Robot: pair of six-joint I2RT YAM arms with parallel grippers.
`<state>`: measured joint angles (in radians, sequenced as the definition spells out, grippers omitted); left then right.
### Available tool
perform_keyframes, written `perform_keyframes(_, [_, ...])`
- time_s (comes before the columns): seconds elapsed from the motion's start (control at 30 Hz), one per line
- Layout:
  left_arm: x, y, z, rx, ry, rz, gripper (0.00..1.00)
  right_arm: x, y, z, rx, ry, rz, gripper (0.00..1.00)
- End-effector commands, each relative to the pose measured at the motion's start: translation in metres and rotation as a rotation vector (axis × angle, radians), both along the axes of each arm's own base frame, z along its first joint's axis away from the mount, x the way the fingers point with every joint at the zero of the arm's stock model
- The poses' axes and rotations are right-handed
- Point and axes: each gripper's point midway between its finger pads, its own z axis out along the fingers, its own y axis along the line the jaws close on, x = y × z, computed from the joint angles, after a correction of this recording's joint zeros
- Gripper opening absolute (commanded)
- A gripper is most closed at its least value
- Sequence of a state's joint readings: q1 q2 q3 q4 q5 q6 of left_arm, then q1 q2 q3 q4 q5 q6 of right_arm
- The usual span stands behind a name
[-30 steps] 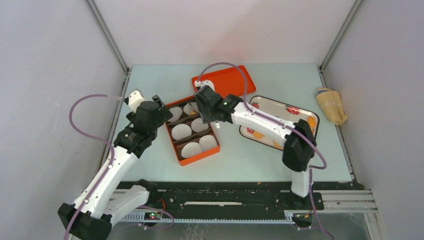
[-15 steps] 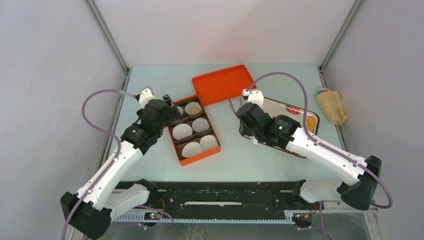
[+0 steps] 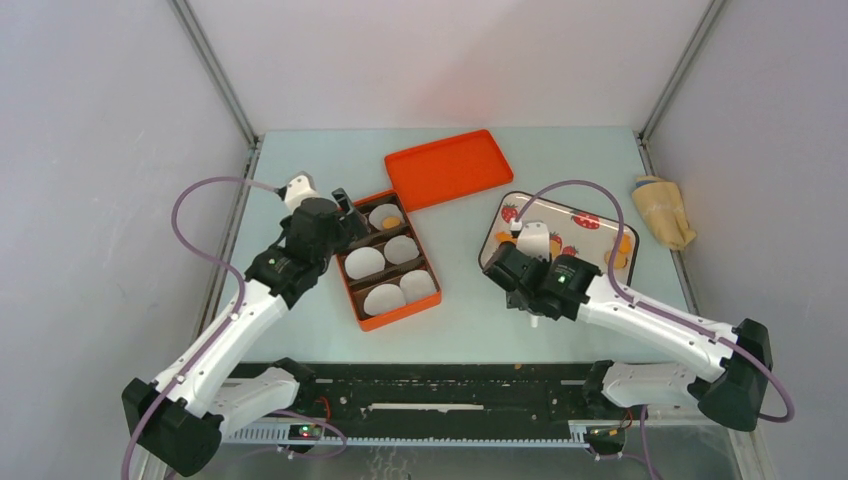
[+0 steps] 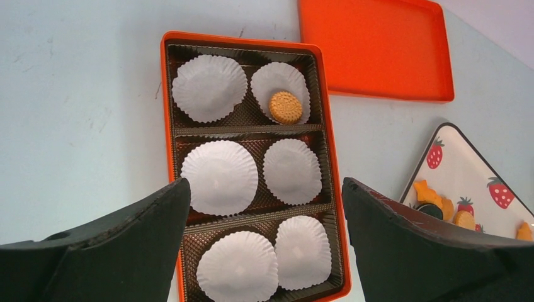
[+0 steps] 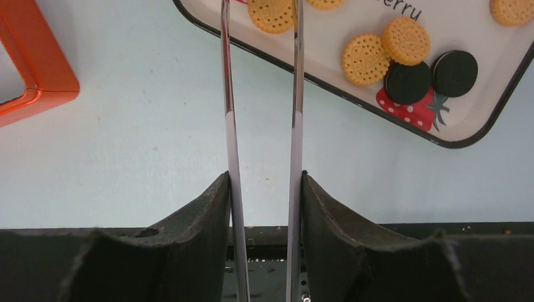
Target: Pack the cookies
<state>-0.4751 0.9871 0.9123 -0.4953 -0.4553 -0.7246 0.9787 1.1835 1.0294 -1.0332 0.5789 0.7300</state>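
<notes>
Right wrist: cookies (image 5: 364, 59) flat; pincer (image 5: 264, 179) grips tweezers (image 5: 296, 94).

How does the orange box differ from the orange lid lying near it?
The box is lined with a dark insert and holds six white paper cups; the lid is bare orange inside. One cup in the box carries a cookie; the lid carries nothing. Both are orange rectangles with raised rims, lying open side up.
</notes>
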Motion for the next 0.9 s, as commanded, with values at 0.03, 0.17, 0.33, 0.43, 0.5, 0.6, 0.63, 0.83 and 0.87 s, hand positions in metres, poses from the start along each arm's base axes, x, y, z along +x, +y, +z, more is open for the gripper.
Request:
perform_keyframes(0.03, [0.001, -0.009, 0.011, -0.036, -0.042, -0.032, 0.94, 0.001, -0.009, 0.004, 0.035, -0.056, -0.080, 0.49])
perform_keyframes(0.17, [0.000, -0.008, 0.011, -0.037, -0.045, -0.032, 0.94, 0.005, -0.004, -0.003, 0.033, -0.053, -0.079, 0.49])
perform_keyframes(0.33, [-0.002, -0.006, 0.010, -0.035, -0.045, -0.026, 0.95, 0.017, 0.009, -0.010, 0.050, -0.047, -0.068, 0.49])
perform_keyframes(0.43, [-0.002, -0.006, 0.010, -0.030, -0.048, -0.025, 0.95, 0.026, 0.011, -0.015, 0.047, -0.044, -0.078, 0.49])
perform_keyframes(0.5, [-0.001, -0.005, 0.009, -0.027, -0.048, -0.023, 0.95, 0.032, 0.013, -0.017, 0.060, -0.041, -0.083, 0.49])
perform_keyframes(0.6, [-0.001, -0.006, 0.008, -0.024, -0.046, -0.026, 0.95, 0.039, 0.013, -0.019, 0.075, -0.034, -0.088, 0.49])
perform_keyframes(0.63, [0.000, -0.005, 0.007, -0.022, -0.044, -0.024, 0.95, 0.041, 0.013, -0.020, 0.076, -0.032, -0.089, 0.49])
perform_keyframes(0.83, [0.003, -0.009, 0.001, -0.018, -0.027, -0.031, 0.95, 0.048, 0.019, -0.026, 0.077, -0.020, -0.066, 0.46])
perform_keyframes(0.87, [0.003, -0.009, 0.000, -0.017, -0.024, -0.031, 0.95, 0.048, 0.021, -0.025, 0.089, -0.019, -0.058, 0.44])
